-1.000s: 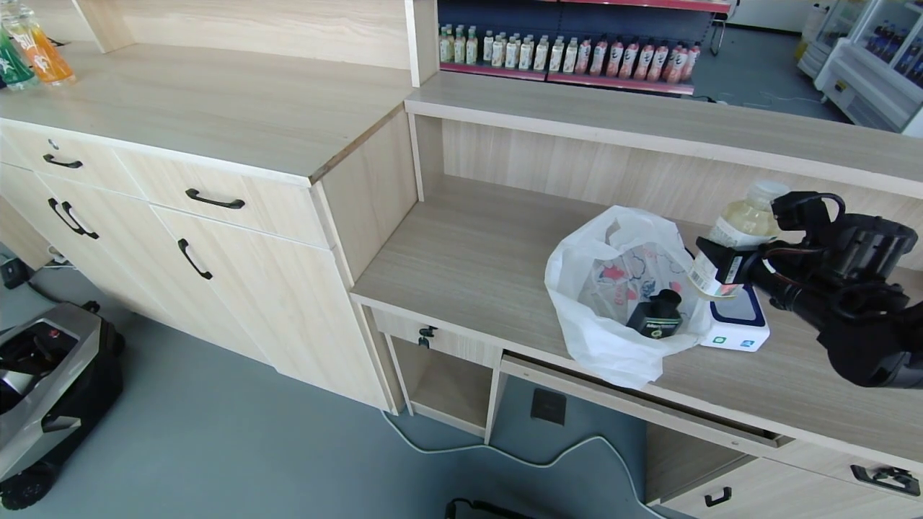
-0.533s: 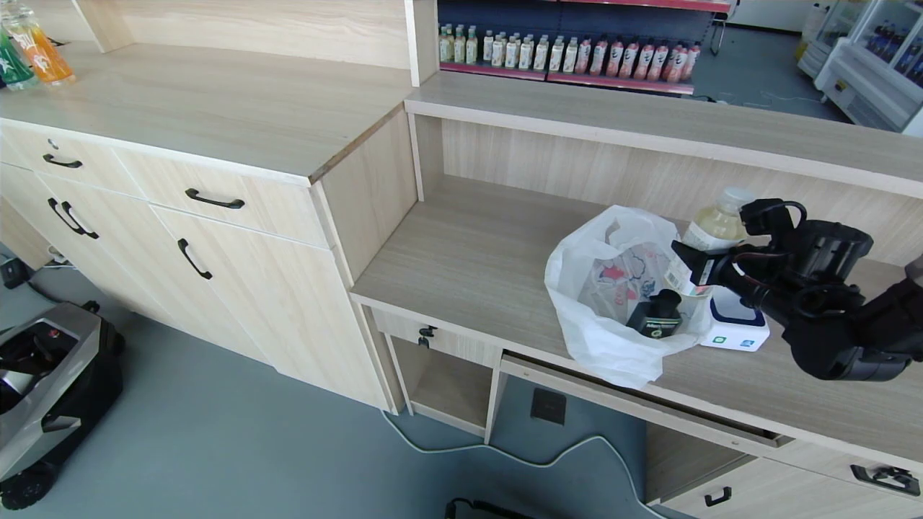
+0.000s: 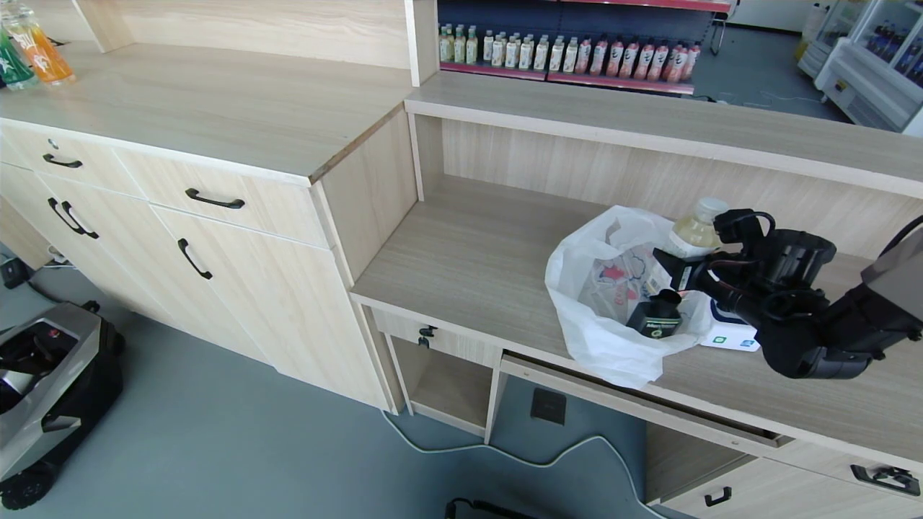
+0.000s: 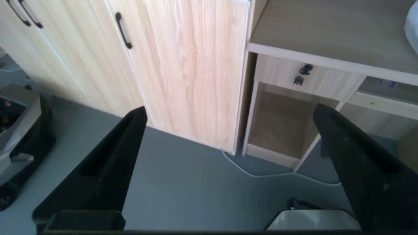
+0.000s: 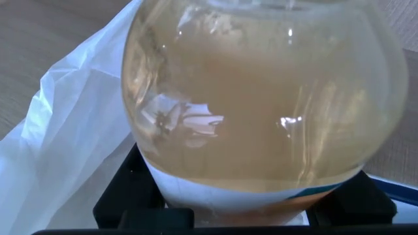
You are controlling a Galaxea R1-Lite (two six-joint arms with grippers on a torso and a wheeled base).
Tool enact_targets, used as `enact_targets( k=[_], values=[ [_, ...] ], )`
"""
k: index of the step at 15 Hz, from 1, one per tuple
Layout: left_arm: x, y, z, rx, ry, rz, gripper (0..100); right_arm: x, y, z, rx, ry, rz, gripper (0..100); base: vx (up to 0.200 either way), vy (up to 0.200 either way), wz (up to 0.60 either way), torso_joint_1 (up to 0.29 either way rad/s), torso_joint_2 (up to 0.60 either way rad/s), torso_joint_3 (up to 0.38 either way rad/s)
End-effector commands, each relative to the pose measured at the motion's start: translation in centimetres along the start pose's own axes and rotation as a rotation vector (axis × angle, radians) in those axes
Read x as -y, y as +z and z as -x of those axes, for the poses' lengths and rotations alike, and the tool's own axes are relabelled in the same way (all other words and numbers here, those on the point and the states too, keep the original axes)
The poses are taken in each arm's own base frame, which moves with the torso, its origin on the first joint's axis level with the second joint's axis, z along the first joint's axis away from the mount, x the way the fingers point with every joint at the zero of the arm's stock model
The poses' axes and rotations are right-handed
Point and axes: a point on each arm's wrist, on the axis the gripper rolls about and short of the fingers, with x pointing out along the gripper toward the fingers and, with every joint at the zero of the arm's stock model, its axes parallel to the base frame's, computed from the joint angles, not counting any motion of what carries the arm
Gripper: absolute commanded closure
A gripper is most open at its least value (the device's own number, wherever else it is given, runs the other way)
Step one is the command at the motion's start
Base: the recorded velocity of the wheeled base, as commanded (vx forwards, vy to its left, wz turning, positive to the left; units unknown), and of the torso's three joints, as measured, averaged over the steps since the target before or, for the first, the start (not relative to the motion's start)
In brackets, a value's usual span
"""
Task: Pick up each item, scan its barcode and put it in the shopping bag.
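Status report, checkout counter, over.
Right gripper shut on clear bottle of pale yellow drink, at edge of white plastic shopping bag. Left gripper open, low by cabinets. Small black container already in bag.

Pale wood cabinets (image 3: 238, 288) with black handles stand on a grey floor (image 3: 216, 447), a white cable (image 3: 433, 451) trails below the counter (image 3: 469, 252), and a bottle shelf (image 3: 570, 54) lines the back.
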Motion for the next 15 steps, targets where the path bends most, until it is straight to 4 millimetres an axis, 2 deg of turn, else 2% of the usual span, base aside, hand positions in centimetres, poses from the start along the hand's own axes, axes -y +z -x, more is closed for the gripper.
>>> enact_targets(
  k=[1, 15],
  values=[
    [0.0, 0.0, 0.0, 0.001, 0.001, 0.0, 0, 0.5, -0.6, -0.5, -0.002, -0.009, 0.002, 100, 0.0, 0.0, 0.0, 0.0, 0.0, 0.0],
    [0.0, 0.0, 0.0, 0.001, 0.001, 0.0, 0, 0.7, -2.9, -1.9, -0.01, -0.012, 0.013, 100, 0.0, 0.0, 0.0, 0.0, 0.0, 0.0]
  ],
)
